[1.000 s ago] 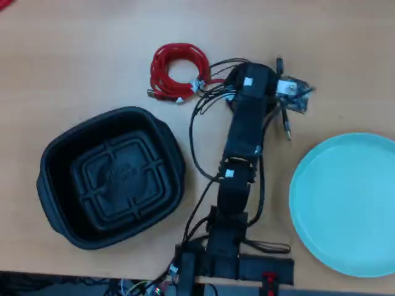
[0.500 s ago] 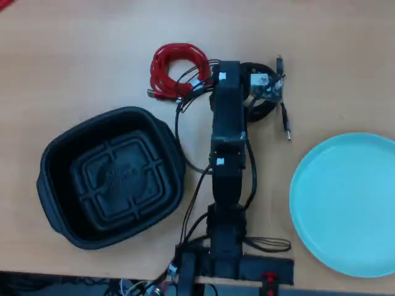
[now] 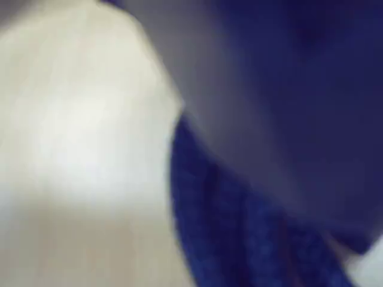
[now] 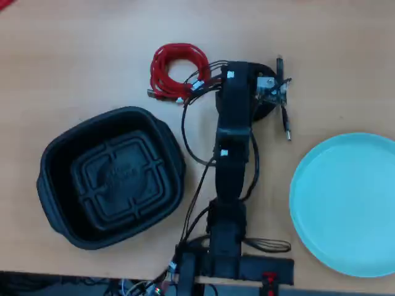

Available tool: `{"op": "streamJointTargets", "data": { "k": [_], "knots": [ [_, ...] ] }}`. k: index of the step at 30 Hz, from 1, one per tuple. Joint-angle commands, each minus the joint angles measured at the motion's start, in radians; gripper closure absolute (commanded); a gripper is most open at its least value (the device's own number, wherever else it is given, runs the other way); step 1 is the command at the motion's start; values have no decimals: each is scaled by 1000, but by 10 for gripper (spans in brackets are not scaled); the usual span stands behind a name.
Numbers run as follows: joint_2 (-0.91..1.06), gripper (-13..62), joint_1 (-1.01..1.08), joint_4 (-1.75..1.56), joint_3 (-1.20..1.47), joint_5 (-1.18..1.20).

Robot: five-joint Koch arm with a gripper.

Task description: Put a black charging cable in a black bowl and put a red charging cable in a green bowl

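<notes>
Overhead view: we see a light wooden tabletop (image 4: 74,55), a large black ribbed plastic bowl (image 4: 55,185) at left, a pale mint round dish (image 4: 345,203) at right. Our black arm (image 4: 231,154) reaches up between them. The coiled black charging cable (image 4: 266,110) lies directly under the claw (image 4: 266,89), mostly hidden; the red coiled cable (image 4: 176,68) lies just left. We cannot tell the claw's state; wrist view is blurred.

Table (image 4: 74,55): light wood-grain top; lay beneath the gripper (image 4: 271,92) and spread out on every side of it.
Red object (image 4: 5,4): small, cropped by the frame corner; well apart from the gripper, up-left in the overhead view; kind unclear.
</notes>
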Motion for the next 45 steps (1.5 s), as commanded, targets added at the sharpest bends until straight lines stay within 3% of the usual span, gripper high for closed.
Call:
{"op": "streamJointTargets", "data": {
  "k": [1,3,4,6,7,8,9,13,27,35,45],
  "knots": [
    [9,138,8,3,-28,2],
    [9,221,3,2,-31,-20],
    [14,301,3,3,-31,-37],
    [17,570,3,2,-34,-69],
    [14,612,6,2,-40,-80],
    [9,551,8,2,-43,-83],
    [12,542,9,0,-46,-84],
    [60,565,12,3,-61,-112],
    [729,565,-23,6,-115,-357],
    [942,565,-276,15,-104,-351],
    [876,565,-730,-84,-6,-350]
  ]
}}
